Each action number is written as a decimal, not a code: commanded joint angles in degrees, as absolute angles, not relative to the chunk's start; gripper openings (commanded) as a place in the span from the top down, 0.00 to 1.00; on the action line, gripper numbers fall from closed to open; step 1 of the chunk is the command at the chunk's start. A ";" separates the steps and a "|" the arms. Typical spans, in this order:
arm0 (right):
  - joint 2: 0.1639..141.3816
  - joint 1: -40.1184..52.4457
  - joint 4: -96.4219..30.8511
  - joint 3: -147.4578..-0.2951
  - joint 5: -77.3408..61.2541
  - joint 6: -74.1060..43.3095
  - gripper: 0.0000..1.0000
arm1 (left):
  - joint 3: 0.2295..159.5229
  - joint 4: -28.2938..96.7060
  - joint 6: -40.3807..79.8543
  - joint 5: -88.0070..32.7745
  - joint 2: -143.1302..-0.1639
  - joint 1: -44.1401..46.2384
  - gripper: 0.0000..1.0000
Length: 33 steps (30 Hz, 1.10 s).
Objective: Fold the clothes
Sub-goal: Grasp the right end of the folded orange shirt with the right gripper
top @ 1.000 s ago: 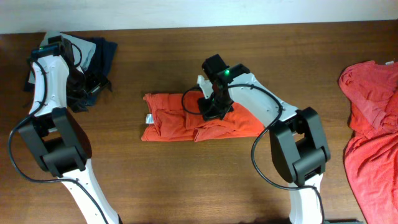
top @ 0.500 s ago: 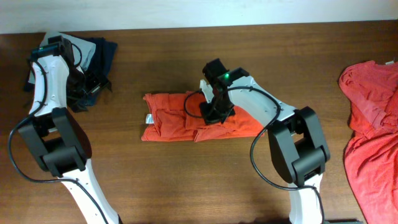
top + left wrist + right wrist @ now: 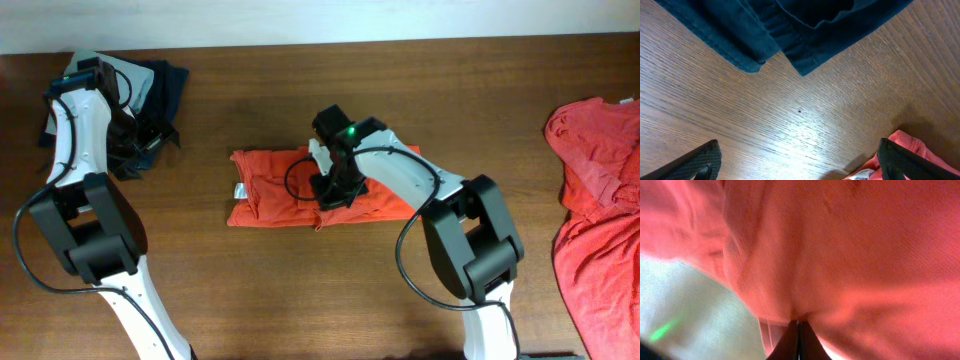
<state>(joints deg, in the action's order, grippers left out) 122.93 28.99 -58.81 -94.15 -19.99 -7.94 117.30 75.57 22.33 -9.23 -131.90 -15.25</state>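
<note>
Far left: left gripper (image 3: 150,137) spread wide over desk (image 3: 300,290), just beside dark navy garment (image 3: 172,82). Centre: folded orange-red T-shirt (image 3: 265,200), flat on desk, pinched by fully closed right gripper (image 3: 330,190). Far right: second orange-red T-shirt (image 3: 600,190), crumpled.

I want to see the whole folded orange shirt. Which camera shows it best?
The overhead view: much of the folded orange shirt shows there. The right wrist view shows only blurry orange cloth up close; the left wrist view catches just one corner.
</note>
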 commanded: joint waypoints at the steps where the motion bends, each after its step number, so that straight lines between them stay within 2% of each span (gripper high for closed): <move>1: 118.04 23.46 -63.00 -102.10 -19.59 -5.74 0.96 | 118.02 75.46 22.70 -9.23 -131.52 -15.33 0.01; 5: 114.21 14.68 -70.28 -109.16 -18.39 -5.74 0.95 | 118.02 75.46 22.70 -9.23 -131.52 -15.33 0.01; 8: 113.16 7.92 -74.04 -110.26 -18.83 -3.55 0.69 | 118.02 75.46 22.70 -9.23 -131.52 -15.33 0.01; 9: 113.21 5.74 -75.68 -110.15 -18.83 -2.09 0.64 | 118.02 75.46 22.70 -9.23 -131.52 -15.33 0.01; 14: 113.75 -1.63 -77.45 -104.79 -18.83 2.85 0.54 | 118.02 75.46 22.70 -9.23 -131.52 -15.33 0.01; 17: 113.75 -4.73 -73.21 -98.21 -20.25 4.16 0.43 | 118.02 75.46 22.70 -9.23 -131.52 -15.33 0.01; 19: 113.78 -6.72 -68.29 -92.23 -26.02 7.99 0.36 | 118.02 75.46 22.70 -9.23 -131.52 -15.33 0.01; 23: 113.78 -8.34 -59.66 -83.35 -33.36 10.50 0.35 | 118.02 75.46 22.70 -9.23 -131.52 -15.33 0.01; 33: 113.84 -7.25 -44.42 -70.59 -35.33 9.65 0.33 | 118.02 75.46 22.70 -9.23 -131.52 -15.33 0.01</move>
